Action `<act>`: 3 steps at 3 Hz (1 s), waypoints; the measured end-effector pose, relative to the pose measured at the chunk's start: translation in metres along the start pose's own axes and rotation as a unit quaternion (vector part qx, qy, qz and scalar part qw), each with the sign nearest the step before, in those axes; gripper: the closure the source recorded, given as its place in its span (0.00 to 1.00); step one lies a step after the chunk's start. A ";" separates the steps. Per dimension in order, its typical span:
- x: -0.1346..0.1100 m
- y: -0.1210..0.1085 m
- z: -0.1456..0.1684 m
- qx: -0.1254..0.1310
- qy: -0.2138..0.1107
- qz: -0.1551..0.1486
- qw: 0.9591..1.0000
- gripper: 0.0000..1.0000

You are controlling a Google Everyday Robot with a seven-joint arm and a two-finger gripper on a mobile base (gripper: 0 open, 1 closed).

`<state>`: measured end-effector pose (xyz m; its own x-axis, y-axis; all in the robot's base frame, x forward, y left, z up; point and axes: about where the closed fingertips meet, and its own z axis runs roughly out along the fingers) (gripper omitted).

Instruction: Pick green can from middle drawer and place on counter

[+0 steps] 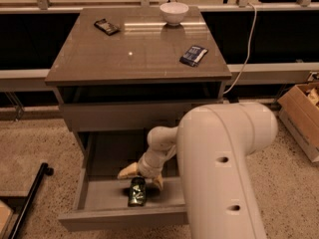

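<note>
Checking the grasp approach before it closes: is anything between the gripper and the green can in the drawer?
Nothing visible. The gripper hangs open inside the middle drawer, right at the far end of the green can, which rests on the drawer floor. No other object shows between them.

White; fingers in drawer seemingly tan

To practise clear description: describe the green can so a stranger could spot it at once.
Under the cabinet's glossy counter, one drawer is pulled open. The green can sits on its floor near the front, right by the robot's open gripper. It is the only green thing there; the dark packets and white bowl sit up on the counter.
</note>
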<state>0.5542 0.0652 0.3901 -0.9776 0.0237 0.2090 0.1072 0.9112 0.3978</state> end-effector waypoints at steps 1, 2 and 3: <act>0.005 0.006 0.028 0.013 0.029 0.019 0.999 0.13; 0.009 0.010 0.035 0.018 0.041 0.026 0.999 0.37; 0.010 0.012 0.031 0.018 0.041 0.026 0.999 0.61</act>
<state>0.5402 0.0891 0.3697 -0.9526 0.0396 0.3016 0.1497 0.9241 0.3517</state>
